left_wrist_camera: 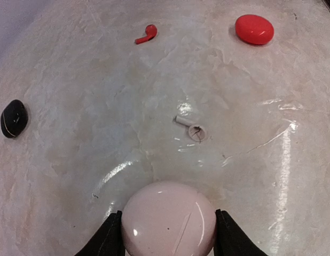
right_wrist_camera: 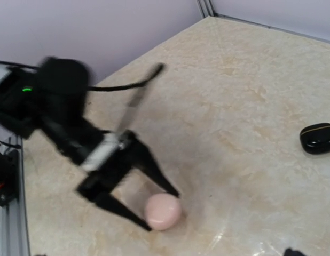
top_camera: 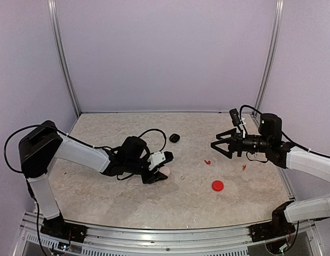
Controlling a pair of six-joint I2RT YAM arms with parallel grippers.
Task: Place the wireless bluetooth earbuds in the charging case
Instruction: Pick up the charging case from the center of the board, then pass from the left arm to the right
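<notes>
Fingers (left_wrist_camera: 110, 237) of the left end effector (left_wrist_camera: 167, 213) stand one on each side of the pale pink case (left_wrist_camera: 169, 221), low against the bench (left_wrist_camera: 74, 176). I judge they pinch its rounded flanks. They sit tight to it and already press. The case is a smooth, glossy dome and looks closed, so it probably needs steadying and opening before anything goes in.

Just beyond lies a whitish earbud (left_wrist_camera: 193, 129), tiny and stemmed, flat on the marbled, slightly shiny surface and apart from the case. Farther off are a red earbud (left_wrist_camera: 146, 34), a glossy red case (left_wrist_camera: 254, 29) and a black case (left_wrist_camera: 14, 118).

Farthest, the right end effector (top_camera: 218, 145) hangs above the bench with its jaws spread wide, holding nothing. A second red earbud (top_camera: 244, 167) lies near it.
</notes>
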